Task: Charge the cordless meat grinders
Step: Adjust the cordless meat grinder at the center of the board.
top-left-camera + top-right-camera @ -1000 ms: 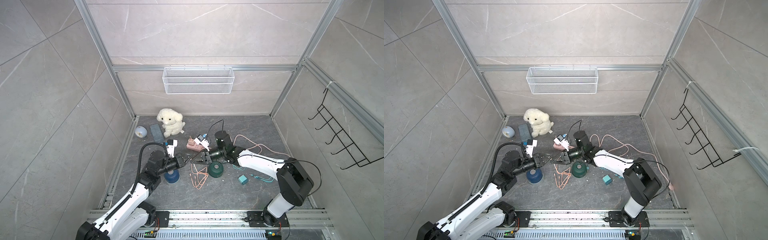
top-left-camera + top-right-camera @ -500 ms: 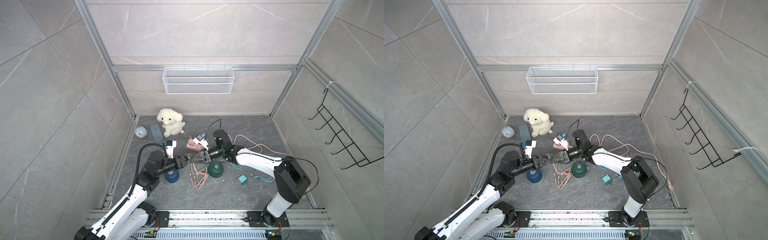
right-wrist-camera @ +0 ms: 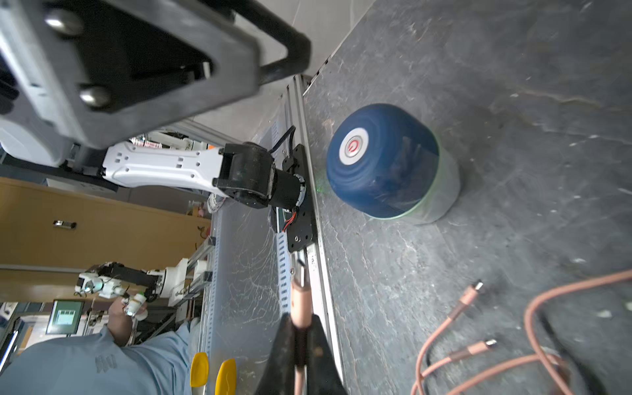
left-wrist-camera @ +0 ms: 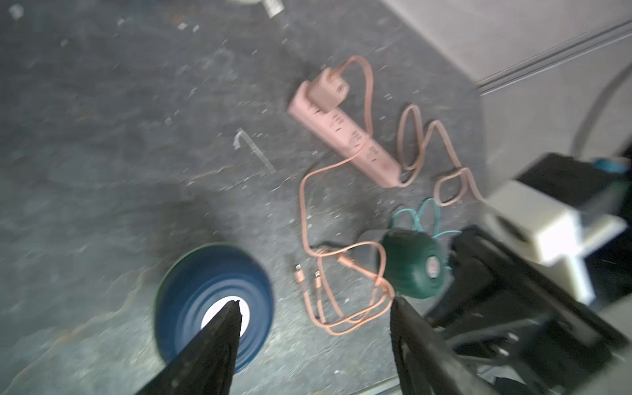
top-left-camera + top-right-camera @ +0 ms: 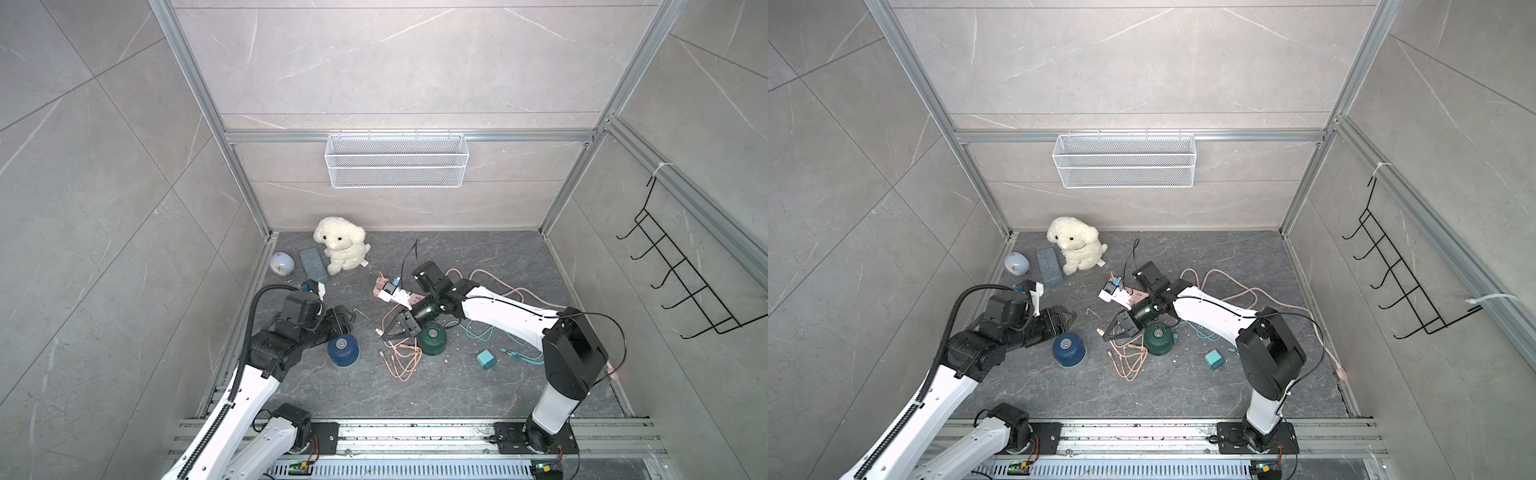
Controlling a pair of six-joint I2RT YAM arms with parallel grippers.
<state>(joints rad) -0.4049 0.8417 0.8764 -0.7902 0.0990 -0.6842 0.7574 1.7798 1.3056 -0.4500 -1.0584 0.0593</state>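
The navy blue grinder (image 5: pixel 343 352) (image 5: pixel 1069 352) (image 3: pixel 379 164) stands upright on the floor, silver hub up. The dark green grinder (image 5: pixel 432 338) (image 5: pixel 1158 338) (image 4: pixel 410 263) stands to its right. My left gripper (image 5: pixel 347 316) (image 4: pixel 316 302) hangs open and empty just above and behind the navy grinder (image 4: pixel 191 284). My right gripper (image 5: pixel 384 336) (image 3: pixel 301 319) is shut on the plug end (image 3: pixel 301 297) of a pink cable (image 5: pixel 401 361) (image 4: pixel 307 212), held off the floor between the two grinders, left of the green one.
A pink power strip (image 5: pixel 395 295) (image 4: pixel 345 136) with a pink plug cube lies behind the grinders. A teal plug cube (image 5: pixel 485 358) and teal cable (image 5: pixel 478 332) lie right of the green grinder. A plush dog (image 5: pixel 340 249), pale blue ball (image 5: pixel 282 264) and blue-grey block (image 5: pixel 313 264) sit at back left.
My left gripper's jaws have opened and it has drawn back to the left, away from the right gripper. The right gripper has closed on the pink plug, almost in place.
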